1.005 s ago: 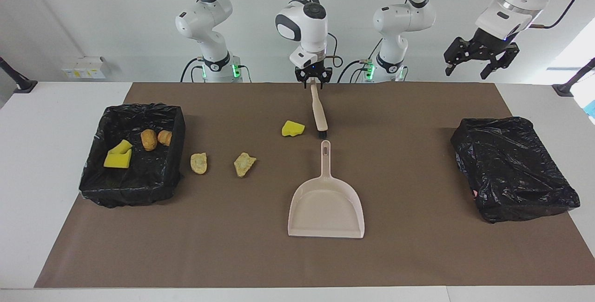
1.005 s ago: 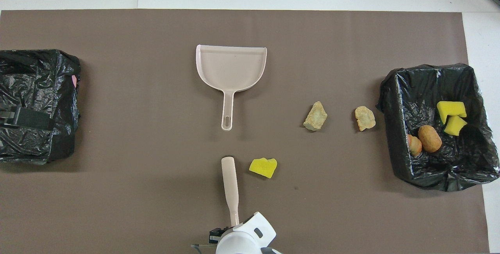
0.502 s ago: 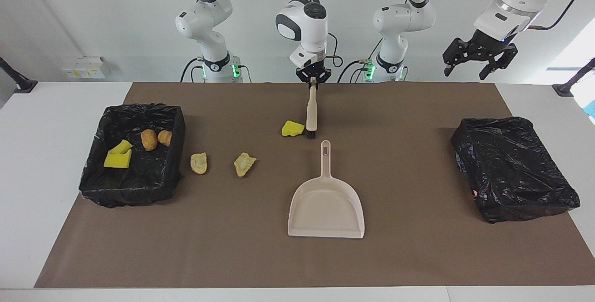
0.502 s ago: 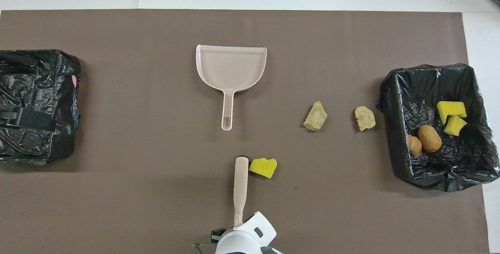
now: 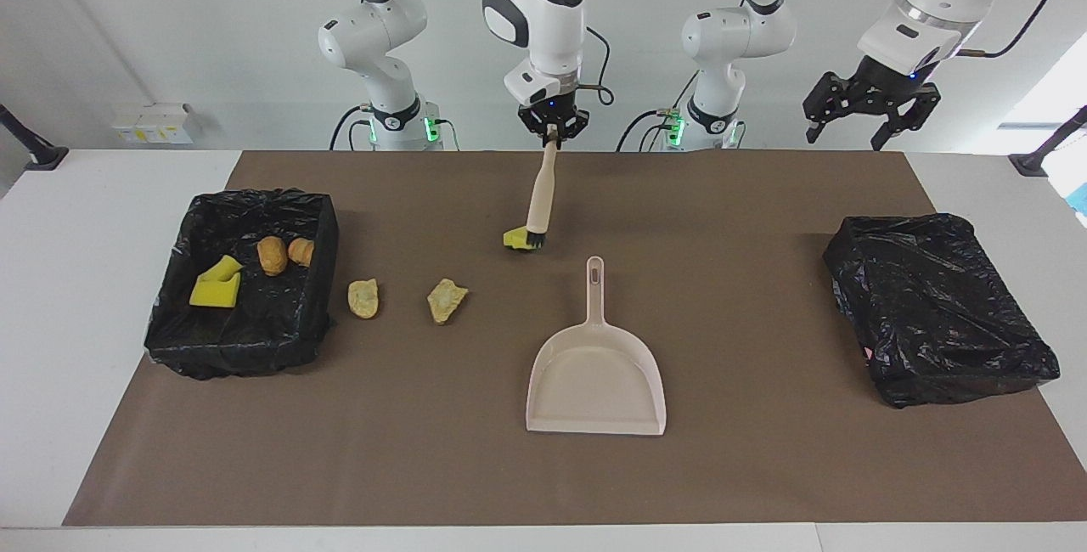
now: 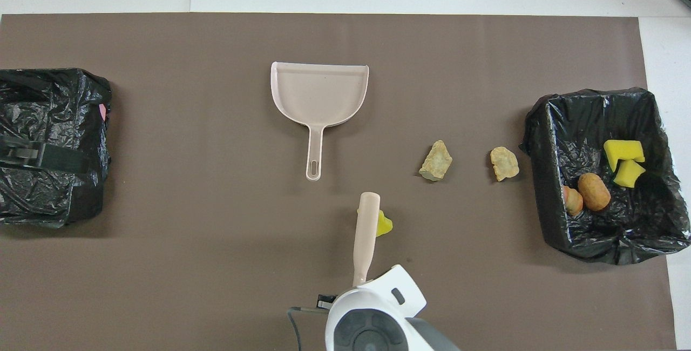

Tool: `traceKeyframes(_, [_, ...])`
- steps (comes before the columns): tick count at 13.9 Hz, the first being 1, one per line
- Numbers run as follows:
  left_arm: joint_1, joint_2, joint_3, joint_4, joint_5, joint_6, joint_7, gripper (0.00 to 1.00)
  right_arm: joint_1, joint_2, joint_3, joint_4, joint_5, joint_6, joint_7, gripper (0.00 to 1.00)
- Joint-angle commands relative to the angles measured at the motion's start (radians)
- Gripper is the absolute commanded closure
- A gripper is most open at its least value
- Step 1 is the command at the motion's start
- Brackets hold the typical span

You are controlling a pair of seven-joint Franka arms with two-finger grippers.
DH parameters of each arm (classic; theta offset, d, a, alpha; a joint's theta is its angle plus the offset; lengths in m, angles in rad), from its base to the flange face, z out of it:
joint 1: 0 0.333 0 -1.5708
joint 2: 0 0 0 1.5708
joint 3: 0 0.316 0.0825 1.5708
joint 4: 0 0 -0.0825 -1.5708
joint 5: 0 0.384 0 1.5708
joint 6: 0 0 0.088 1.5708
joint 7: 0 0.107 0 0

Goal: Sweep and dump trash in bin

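My right gripper point(image 5: 552, 129) is shut on the handle of the beige brush point(image 5: 541, 187), which hangs tilted with its dark bristles on the mat. The bristles touch a yellow sponge piece point(image 5: 515, 239), which is partly hidden under the brush point(image 6: 365, 232) in the overhead view. Two tan crumbly chunks point(image 5: 363, 298) point(image 5: 446, 300) lie on the mat beside the open black-lined bin point(image 5: 323, 263). The bin holds yellow sponge pieces point(image 5: 215, 289) and brown chunks point(image 5: 272, 255). The beige dustpan point(image 5: 596, 374) lies empty mid-table, its handle toward the robots. My left gripper point(image 5: 866, 106) is open and waits in the air.
A second bin wrapped in a black bag point(image 5: 934, 306) stands at the left arm's end of the table. A brown mat point(image 5: 730, 221) covers the white table. In the overhead view the left gripper point(image 6: 21, 154) shows over that wrapped bin.
The right gripper has risen and swung the brush toward the right arm's end of the table. The bristles have reached the yellow sponge piece and pushed it that way. The left gripper barely moved.
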Motion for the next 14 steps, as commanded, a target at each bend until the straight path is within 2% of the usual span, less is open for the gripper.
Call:
traceKeyframes(1, [-0.113,0.016,0.005,-0.064,0.011,0.128,-0.144,0.0,-0.088,0.003,0.006,0.032,-0.068,-0.064,-0.045,1.0])
traceKeyframes(3, [-0.182,0.053,0.005,-0.099,0.011,0.22,-0.213,0.0,-0.156,0.009,0.006,0.029,-0.113,-0.1,-0.057,1.0])
traceKeyframes(7, [-0.3,0.171,0.005,-0.101,0.0,0.375,-0.429,0.0,-0.354,0.028,0.007,0.007,-0.232,-0.15,-0.265,1.0])
traceKeyframes(10, [-0.37,0.266,0.005,-0.097,-0.003,0.498,-0.531,0.0,-0.472,0.026,0.007,-0.031,-0.368,-0.135,-0.451,1.0])
traceKeyframes(12, [-0.423,0.363,0.007,-0.083,0.0,0.588,-0.537,0.0,-0.547,0.026,0.01,-0.047,-0.424,-0.101,-0.523,1.0])
traceKeyframes(14, [-0.434,0.409,0.005,-0.083,0.012,0.607,-0.533,0.0,-0.572,0.031,0.009,-0.086,-0.446,-0.068,-0.543,1.0])
